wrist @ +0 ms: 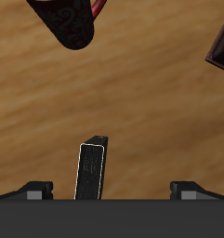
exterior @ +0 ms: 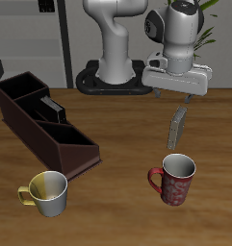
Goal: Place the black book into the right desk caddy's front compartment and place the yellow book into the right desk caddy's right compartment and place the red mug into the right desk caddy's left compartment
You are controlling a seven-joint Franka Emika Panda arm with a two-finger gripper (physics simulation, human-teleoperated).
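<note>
Jaws (exterior: 177, 96) spread wide, released, above upright thin grey-tan yellow book (exterior: 177, 126). Recommend: descend centred, clench on cover mid-height, avoid speckled dark red mug (exterior: 173, 179) nearby on wooden counter (exterior: 116, 207).

No text, label, brand, number or sign can be read in either view. The yellow book (exterior: 177, 125) shows a plain grey-tan cover and, in the wrist view, only faint pale smudges on its black edge (wrist: 91, 170), too blurred to make out. The red mug (exterior: 173, 180) bears a pale speckled pattern, not lettering. The right desk caddy (exterior: 40, 120) and the cream mug (exterior: 46, 192) are unmarked.
</note>
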